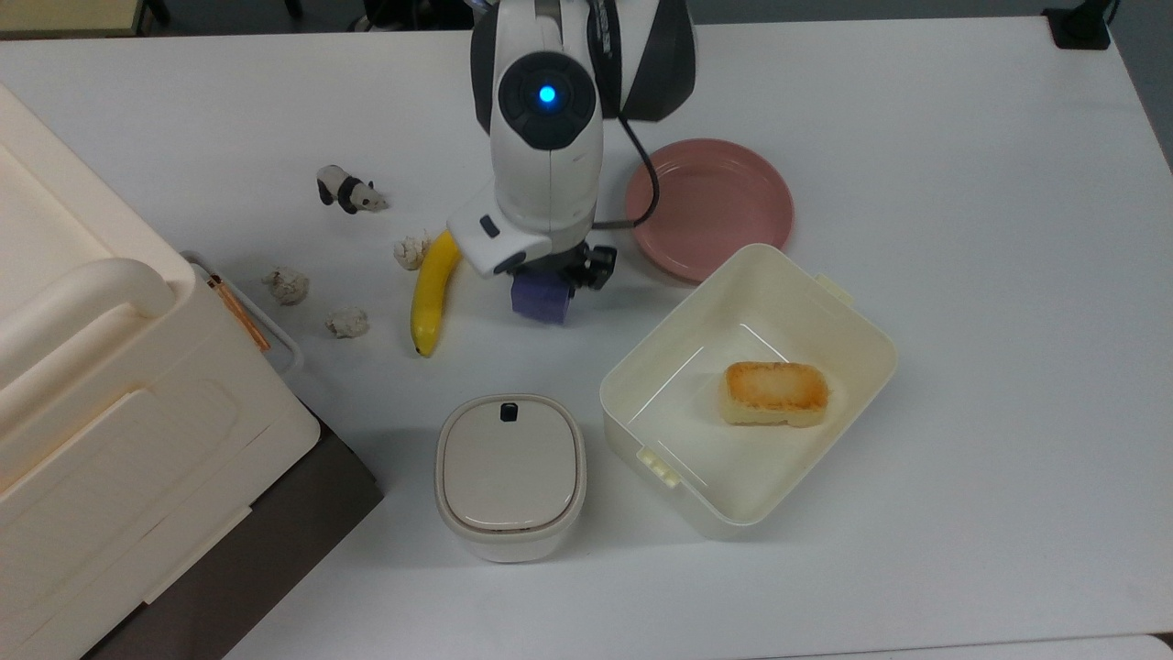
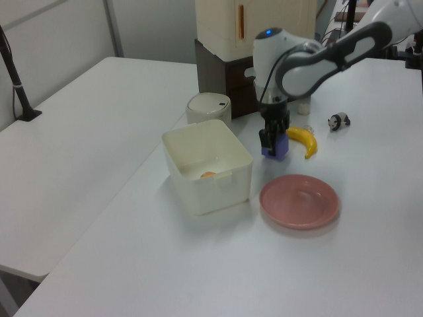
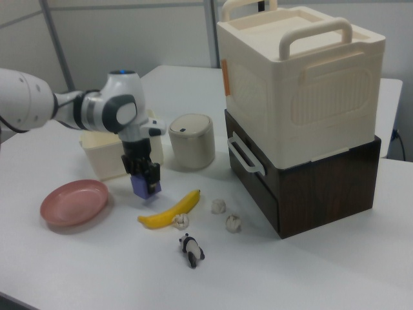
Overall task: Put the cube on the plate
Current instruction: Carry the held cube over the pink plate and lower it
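White table [image 1: 962, 229]. Large cream storage box [image 3: 300, 81], cut off at the top view's left edge. Open cream container [image 1: 747, 390] holds a toasted bread block [image 1: 776, 393]. Pink plate [image 1: 710, 206] bare, partly behind the arm's cable in the top view. Banana [image 1: 433, 289] near. Gripper [image 3: 144, 175] clenched on the purple cube [image 3: 144, 186], which is held clear of the table, between banana and plate; arm hides the cube's top in the top view.

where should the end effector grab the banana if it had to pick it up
Grip the banana across its thick middle, coming straight down from above. It lies flat on the white table, so its two long sides are open to the fingers. Mind the small crumpled white lump touching near its upper end in the top view, and the cube close by.
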You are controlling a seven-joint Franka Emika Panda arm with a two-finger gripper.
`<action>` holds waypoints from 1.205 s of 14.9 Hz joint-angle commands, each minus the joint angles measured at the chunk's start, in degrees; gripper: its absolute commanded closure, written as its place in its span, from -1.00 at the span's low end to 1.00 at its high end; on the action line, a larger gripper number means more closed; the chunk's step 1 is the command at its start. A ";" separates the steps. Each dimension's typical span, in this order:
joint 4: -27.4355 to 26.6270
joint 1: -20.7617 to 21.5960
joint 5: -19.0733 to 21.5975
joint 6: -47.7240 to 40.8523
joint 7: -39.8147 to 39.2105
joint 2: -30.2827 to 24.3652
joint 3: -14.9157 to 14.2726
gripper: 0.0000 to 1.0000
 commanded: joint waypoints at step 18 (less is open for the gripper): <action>-0.74 22.22 3.88 -8.92 15.52 -3.57 0.65 -0.53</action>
